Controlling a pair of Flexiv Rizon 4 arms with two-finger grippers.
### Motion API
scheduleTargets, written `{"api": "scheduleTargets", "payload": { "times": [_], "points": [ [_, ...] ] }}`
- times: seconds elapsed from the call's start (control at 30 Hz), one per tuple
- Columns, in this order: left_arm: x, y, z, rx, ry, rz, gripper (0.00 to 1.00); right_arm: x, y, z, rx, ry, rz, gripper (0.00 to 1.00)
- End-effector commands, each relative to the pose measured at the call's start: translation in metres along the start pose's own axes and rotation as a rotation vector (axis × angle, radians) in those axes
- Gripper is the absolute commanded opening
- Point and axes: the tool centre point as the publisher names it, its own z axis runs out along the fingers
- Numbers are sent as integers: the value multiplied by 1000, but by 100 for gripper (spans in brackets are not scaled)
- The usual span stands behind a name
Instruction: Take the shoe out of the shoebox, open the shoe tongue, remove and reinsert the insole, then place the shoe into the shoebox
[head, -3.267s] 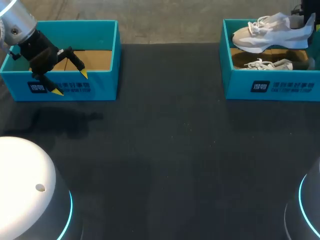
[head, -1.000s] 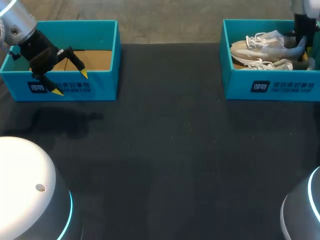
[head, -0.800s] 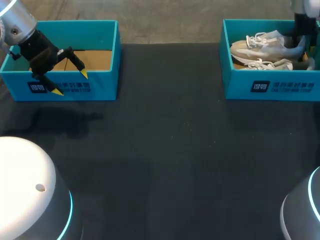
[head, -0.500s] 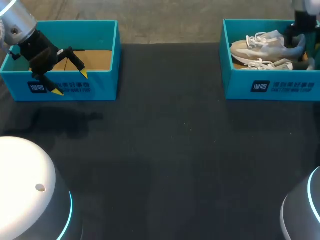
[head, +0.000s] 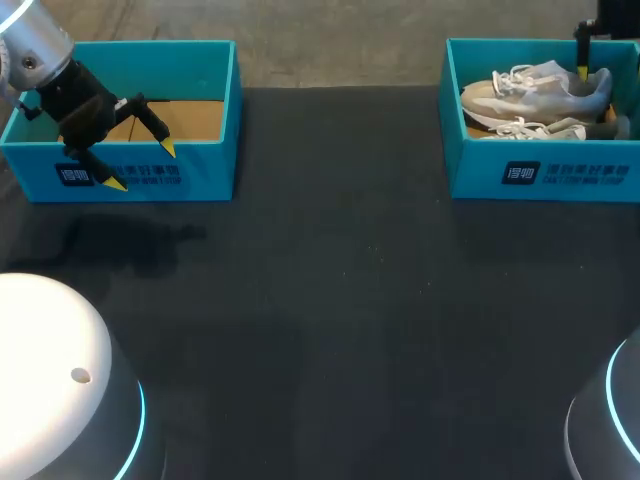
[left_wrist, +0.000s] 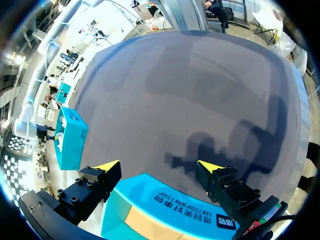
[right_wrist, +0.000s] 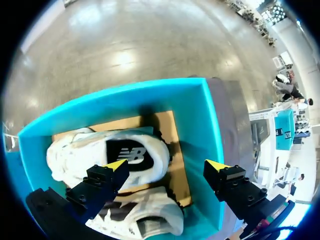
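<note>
head view: the white mesh sneaker (head: 535, 88) lies in the teal cardboard shoebox (head: 480, 175) at the desk's (head: 350, 300) right, long axis crosswise, under the right gripper (head: 582, 70), the farther one.
left wrist view: left gripper (left_wrist: 160, 170) agape, empty.
right wrist view: right gripper (right_wrist: 167, 167) spread wide, seemingly not touching the sneaker (right_wrist: 125, 155).

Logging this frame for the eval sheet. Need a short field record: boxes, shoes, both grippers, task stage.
left shoebox: teal, table's far left, brown cardboard floor showing
right shoebox: teal, table's far right, holds both shoes
rear shoe: white, heel opening facing up
front shoe: white, partly hidden by the box's near wall
left gripper: open, over left shoebox's front wall, holding nothing
right gripper: open, above rear shoe's heel, holding nothing
task stage: both shoes in box, none gripped
</note>
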Motion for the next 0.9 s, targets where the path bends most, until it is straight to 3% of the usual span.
{"api": "scheduleTargets", "payload": {
  "times": [0.03, 0.37, 0.63, 0.9],
  "points": [
    [0, -1, -1, -2, 2, 0, 100, -6, -19, -36, -32, 17, 7, 100],
    [0, -1, -1, -2, 2, 0, 100, -3, -32, -101, -38, 53, 10, 100],
    [0, -1, -1, -2, 2, 0, 100, 13, -70, -149, -12, 80, 16, 100],
    [0, -1, -1, -2, 2, 0, 100, 31, -111, -174, 0, 84, 24, 100]
  ]
}}
